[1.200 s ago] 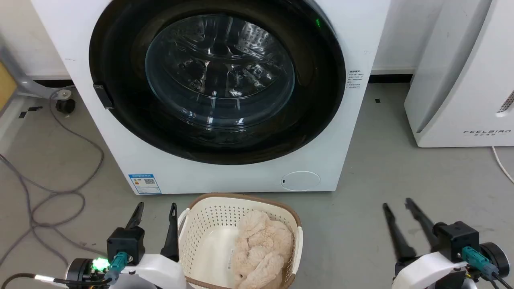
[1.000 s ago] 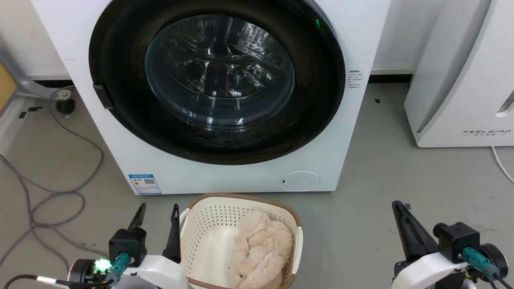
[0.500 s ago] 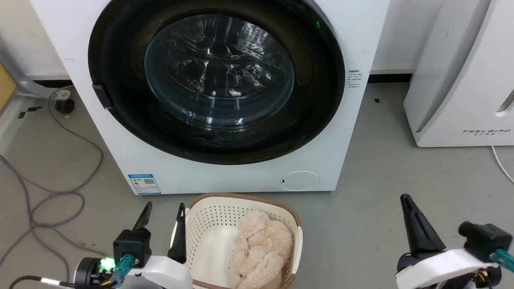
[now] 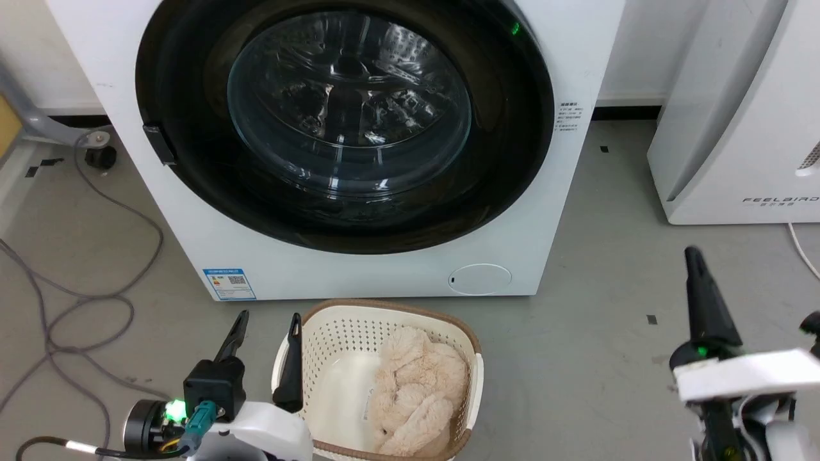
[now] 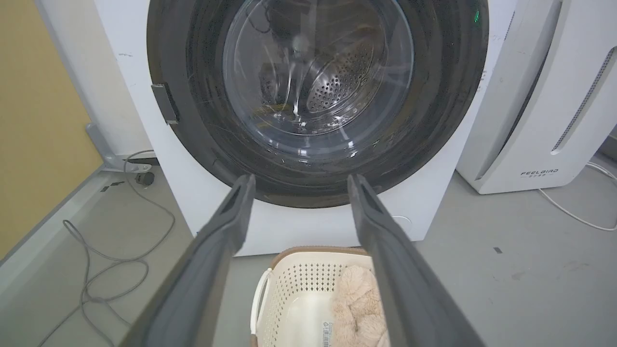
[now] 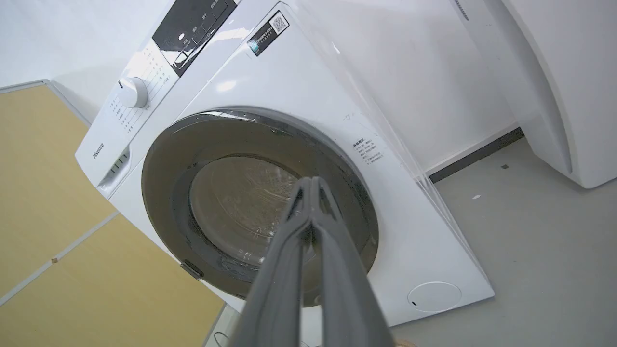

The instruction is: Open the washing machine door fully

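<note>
Sitting shut and flush in the front of the washing machine [image 4: 359,272], the washing machine door [image 4: 346,121] is a broad, glossy black disc with a bulging clear glass bowl at its middle. Being round, it has no long axis, and its face stands upright toward the robot. A small black tab [image 4: 157,144] breaks the door's left edge (hinge or catch, I cannot tell which).

Low on the left, the left gripper [image 4: 269,317] hovers over the grey floor just beside a cream perforated basket [image 4: 352,339] that holds a fluffy beige toy [image 4: 416,390]. Its jaws are spread wide and hold nothing. The door lies ahead of and above them, its lower rim framed between the tips in the left wrist view.

Far right, the right gripper [image 4: 693,256] is held higher, well apart from the machine, with its jaws pressed together on nothing. In its wrist view the tips lie across the door's right half, so the door is ahead and to its left.

The right arm looks better placed for the door's right rim. That rim is smooth and slick, so the narrow closed tip would probably have to hook behind it. A white plastic appliance [image 4: 724,128] stands just beyond on the right.
</note>
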### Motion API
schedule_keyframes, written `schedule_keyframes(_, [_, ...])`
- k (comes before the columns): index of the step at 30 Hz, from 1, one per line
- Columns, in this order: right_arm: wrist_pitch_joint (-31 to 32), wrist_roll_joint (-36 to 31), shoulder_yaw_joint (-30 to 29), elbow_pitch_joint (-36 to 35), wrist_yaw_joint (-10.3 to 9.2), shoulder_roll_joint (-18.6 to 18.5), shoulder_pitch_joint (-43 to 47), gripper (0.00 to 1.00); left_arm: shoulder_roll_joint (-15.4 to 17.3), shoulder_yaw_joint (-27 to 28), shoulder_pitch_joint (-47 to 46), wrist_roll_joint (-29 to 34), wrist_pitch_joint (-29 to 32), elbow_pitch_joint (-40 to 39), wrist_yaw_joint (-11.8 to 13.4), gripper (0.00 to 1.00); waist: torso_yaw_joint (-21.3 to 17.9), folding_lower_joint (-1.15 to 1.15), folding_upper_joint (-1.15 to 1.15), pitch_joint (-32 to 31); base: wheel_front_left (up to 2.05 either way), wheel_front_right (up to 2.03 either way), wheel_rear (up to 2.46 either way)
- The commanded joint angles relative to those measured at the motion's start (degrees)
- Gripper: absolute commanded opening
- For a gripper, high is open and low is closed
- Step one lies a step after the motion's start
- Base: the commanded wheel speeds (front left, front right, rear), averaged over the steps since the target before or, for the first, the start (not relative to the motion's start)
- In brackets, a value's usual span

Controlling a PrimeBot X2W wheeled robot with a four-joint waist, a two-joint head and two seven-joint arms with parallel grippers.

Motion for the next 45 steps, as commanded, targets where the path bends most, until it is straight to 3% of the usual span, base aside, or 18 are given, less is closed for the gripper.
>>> schedule_keyframes(1, [-0.5,3.2,-0.4,0.5,0.03,-0.1,-2.2,0.0,0.3,-0.3,-1.3,-0.3,-0.7,-0.2,-0.3,1.0,0.1,0.0,0.0,0.4,0.0,0.0,0.0])
schedule_keyframes(13, [-1.8,15.1,-0.8,7.5,0.03,-5.0,-17.3,0.0,1.1,-0.5,-4.8,-0.3,-2.2,-3.0,-0.5,1.0,0.6,0.0,0.0,6.1,0.0,0.0,0.0])
schedule_keyframes(23, [-2.8,22.3,3.6,15.6,0.04,-9.8,-33.0,0.0,1.6,-0.3,-8.0,-0.4,-3.3,-5.9,-0.6,1.0,1.1,0.0,0.0,11.8,0.0,0.0,0.0])
schedule_keyframes(33, [-0.4,30.0,14.4,27.7,0.04,-14.4,-51.0,0.0,1.4,-1.2,-10.8,-1.2,-4.4,-6.8,-1.3,1.0,2.1,0.0,0.0,16.0,0.0,0.0,0.0])
schedule_keyframes(45, [8.9,34.9,30.4,45.2,0.04,-14.5,-71.1,0.0,1.5,-2.4,-13.6,-0.7,-5.9,-7.4,-1.6,1.0,2.7,0.0,0.0,20.0,0.0,0.0,0.0])
